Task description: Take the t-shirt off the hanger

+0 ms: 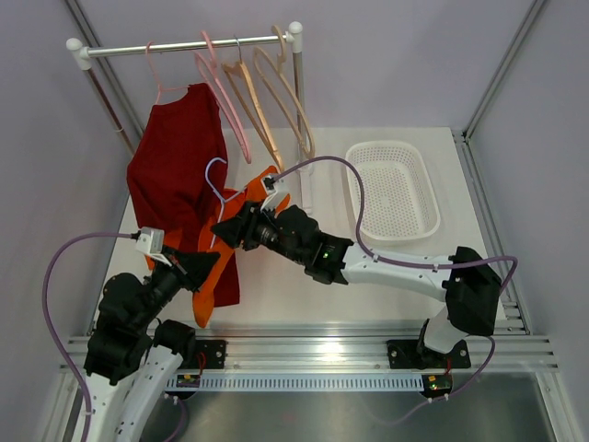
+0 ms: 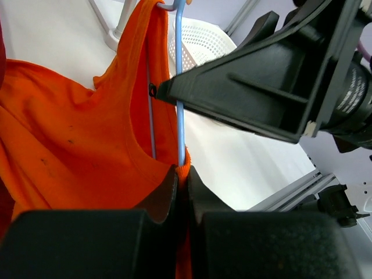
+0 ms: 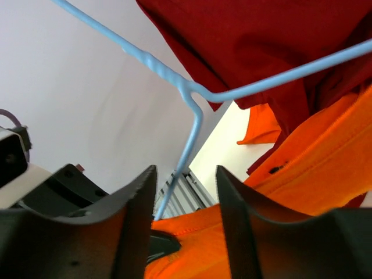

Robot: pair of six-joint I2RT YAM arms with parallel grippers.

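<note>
orange t-shirt [image 2: 58, 128] hangs creased on blue hanger [image 2: 180, 87]

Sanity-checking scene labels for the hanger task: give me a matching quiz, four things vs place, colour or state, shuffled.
1. orange t-shirt
2. red garment
3. basket
4. wire hanger

A. hung on the rail
B. light blue
C. pinched in the left gripper
D. white, empty

Pairs: 1-C, 2-A, 3-D, 4-B.

Matt orange cloth t-shirt [image 2: 58, 133] on a smooth blue wire hanger [image 3: 150, 59].
</note>
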